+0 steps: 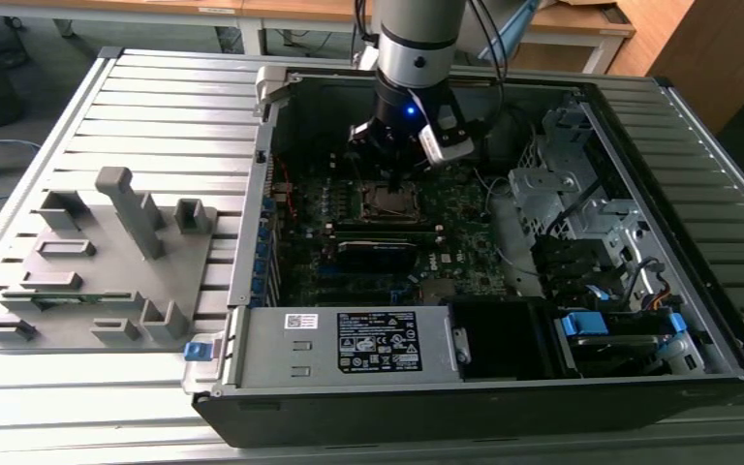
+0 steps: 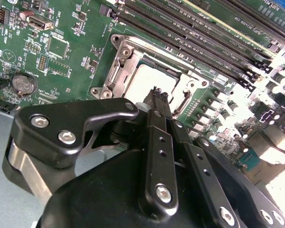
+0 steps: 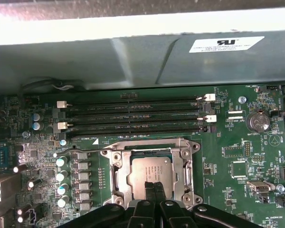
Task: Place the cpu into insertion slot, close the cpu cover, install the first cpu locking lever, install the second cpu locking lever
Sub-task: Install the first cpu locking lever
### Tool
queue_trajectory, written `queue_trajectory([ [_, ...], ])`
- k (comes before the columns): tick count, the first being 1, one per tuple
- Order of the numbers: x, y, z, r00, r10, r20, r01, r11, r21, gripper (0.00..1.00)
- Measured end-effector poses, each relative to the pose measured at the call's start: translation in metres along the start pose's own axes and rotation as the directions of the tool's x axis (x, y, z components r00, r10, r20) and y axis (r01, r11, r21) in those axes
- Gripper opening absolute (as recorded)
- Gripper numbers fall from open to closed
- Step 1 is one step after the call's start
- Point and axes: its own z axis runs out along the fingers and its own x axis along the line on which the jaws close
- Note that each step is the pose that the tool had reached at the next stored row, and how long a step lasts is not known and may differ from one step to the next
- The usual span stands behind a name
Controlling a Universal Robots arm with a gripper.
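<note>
The cpu (image 3: 149, 172) (image 2: 149, 81), a grey metal square, lies in the insertion slot (image 1: 390, 200) on the green board. The silver cpu cover (image 3: 119, 172) (image 2: 118, 71) seems to lie flat around it, with the chip's top showing through its window. My gripper (image 3: 153, 188) (image 2: 157, 97) (image 1: 401, 167) hangs just above the socket. Its black fingers (image 3: 159, 190) are pressed together over one edge of the chip, with nothing visible between them. A bent wire lever (image 2: 184, 100) runs along one side of the socket.
Long black memory slots (image 3: 133, 118) run beside the socket, and a coin battery (image 3: 257, 122) sits further off. The labelled power supply box (image 1: 346, 341) and the drive cages (image 1: 579, 213) crowd the case. A grey fixture tray (image 1: 88, 262) lies outside at the exterior view's left.
</note>
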Motion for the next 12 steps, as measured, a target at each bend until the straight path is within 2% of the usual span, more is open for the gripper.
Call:
queue_trajectory([
  [12,-0.0001,0.0003,-0.0135,1.0000,0.000,0.0002,0.000,1.0000,-0.0003,0.11],
])
